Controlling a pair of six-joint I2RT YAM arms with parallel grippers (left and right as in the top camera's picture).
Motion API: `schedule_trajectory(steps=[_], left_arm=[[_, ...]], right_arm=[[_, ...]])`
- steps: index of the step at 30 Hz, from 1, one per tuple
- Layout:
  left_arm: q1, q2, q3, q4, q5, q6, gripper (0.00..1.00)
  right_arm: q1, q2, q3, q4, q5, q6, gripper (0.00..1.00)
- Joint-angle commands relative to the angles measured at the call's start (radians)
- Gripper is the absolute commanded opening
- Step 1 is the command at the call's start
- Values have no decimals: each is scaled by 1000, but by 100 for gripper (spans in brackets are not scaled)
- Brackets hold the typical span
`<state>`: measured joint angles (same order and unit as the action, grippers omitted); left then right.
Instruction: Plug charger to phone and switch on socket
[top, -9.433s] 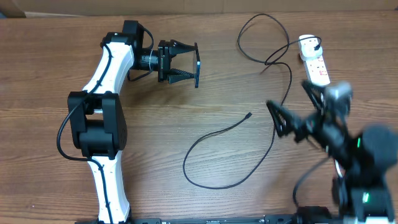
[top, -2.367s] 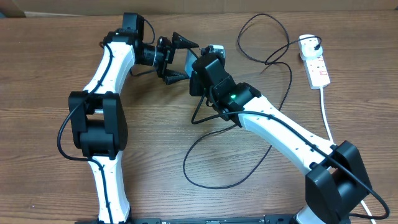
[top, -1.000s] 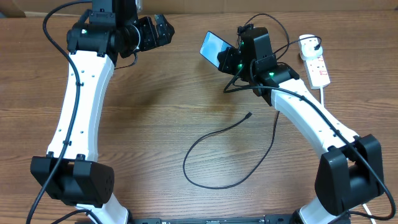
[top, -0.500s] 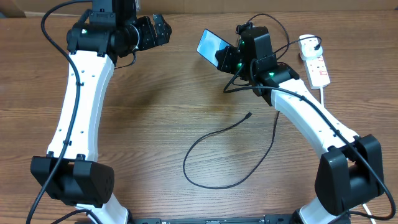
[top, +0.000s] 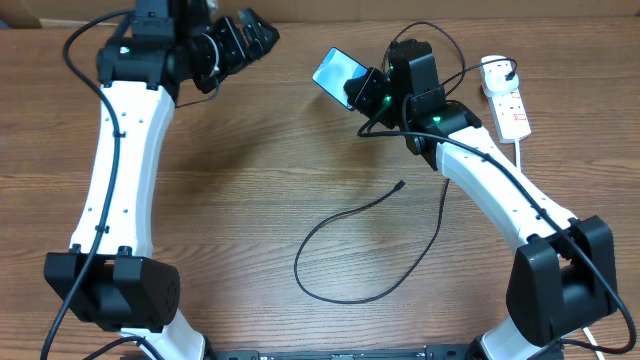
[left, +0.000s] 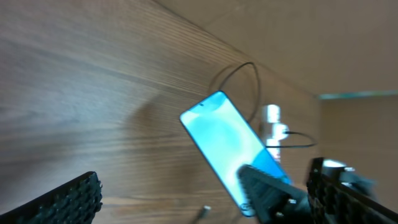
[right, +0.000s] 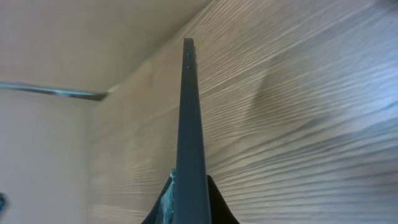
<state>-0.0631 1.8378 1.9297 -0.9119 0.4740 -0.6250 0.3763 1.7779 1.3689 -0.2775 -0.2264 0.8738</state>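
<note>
The phone (top: 338, 72) is off the counter (top: 250, 200), tilted, its pale blue screen lit, pinched at its lower end by the right claw (top: 362, 90). The charger (top: 345, 290) lies in a long black loop on the counter. Its connector tip (top: 400, 184) is free, well apart from the phone, and its other end reaches the socket (top: 510, 108), a white strip with red markings at the far right.
</note>
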Motion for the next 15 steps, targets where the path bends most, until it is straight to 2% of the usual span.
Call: schedule_trajectory(steps=[1, 7, 8, 11, 12, 15], left_arm=[[18, 8, 3, -2, 100, -141, 100], [18, 8, 3, -3, 108, -272, 100], [18, 8, 3, -3, 114, -295, 97], [19, 8, 3, -1, 146, -363, 75], [19, 8, 3, 1, 159, -381, 72], [19, 8, 3, 5, 181, -405, 74]], right_arm=[[2, -40, 7, 55, -87, 152, 4], [2, -40, 7, 219, -259, 296, 4], [2, -40, 7, 241, -285, 322, 4], [2, -40, 7, 258, -335, 406, 4], [2, -40, 7, 258, -346, 422, 4], [2, -40, 7, 264, -365, 440, 4]])
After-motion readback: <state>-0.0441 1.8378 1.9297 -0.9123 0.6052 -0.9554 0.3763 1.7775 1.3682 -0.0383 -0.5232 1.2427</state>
